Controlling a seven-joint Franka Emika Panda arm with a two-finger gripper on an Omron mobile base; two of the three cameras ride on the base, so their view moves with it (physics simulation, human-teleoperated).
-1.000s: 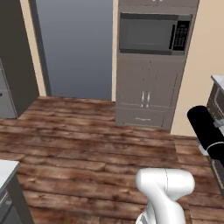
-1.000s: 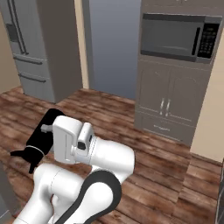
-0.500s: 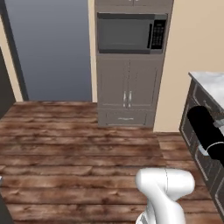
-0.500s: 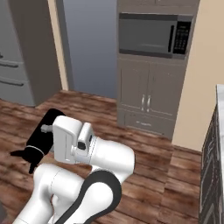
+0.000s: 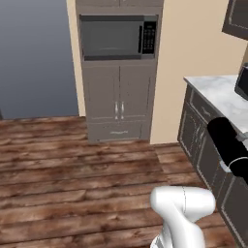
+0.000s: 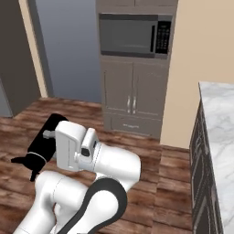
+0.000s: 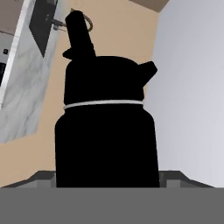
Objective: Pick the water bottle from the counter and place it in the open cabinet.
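Black gripper hangs low at 9 o'clock in the right base view; its jaws are closed on the black water bottle. Brown plank floor lies beyond. The counter, white marble, runs at 3 o'clock with a dark appliance on it. I can pick out the water bottle. Farthest, at 12 o'clock, a microwave sits in grey cabinetry.
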